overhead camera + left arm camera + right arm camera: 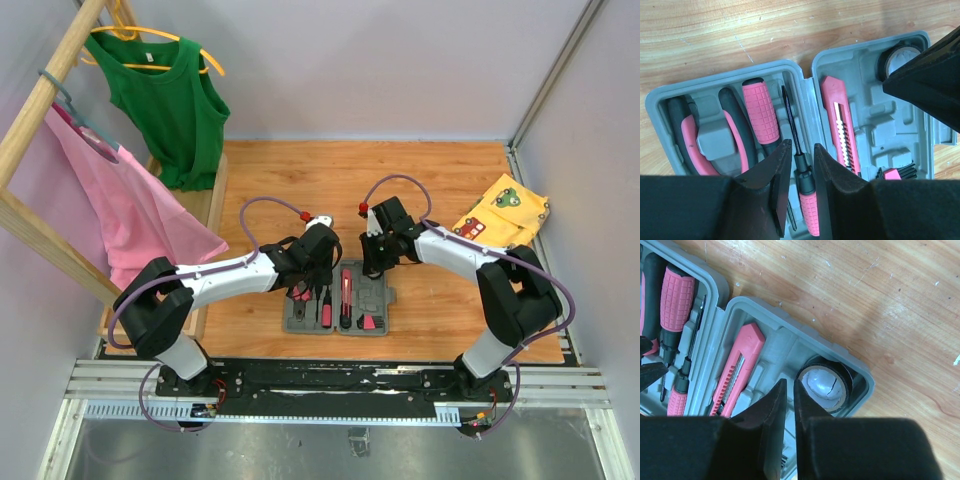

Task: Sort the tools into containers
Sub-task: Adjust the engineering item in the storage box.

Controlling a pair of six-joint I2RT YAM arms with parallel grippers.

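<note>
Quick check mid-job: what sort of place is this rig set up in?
Probably a lab test booth, not a real workshop: plain walls box in a small wooden table, a metal rail runs along its near edge, and a clothes rack stands at the left like a prop.

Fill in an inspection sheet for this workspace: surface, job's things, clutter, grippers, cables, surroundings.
Surface: wooden table, lightly scratched.
Job's things: the grey case lies open. In it are pliers, a big screwdriver, a slim screwdriver, a cutter and a roll of tape.
Clutter: yellow patterned cloth at the table's right edge.
Grippers: the left gripper straddles the slim screwdriver, grip unclear. The right gripper is shut, holds nothing and is over the case beside the roll of tape.
Cables: a purple cable loops off each arm, clear of the case.
Surroundings: wooden rack at the left, with a green top and a pink garment on hangers.
</note>
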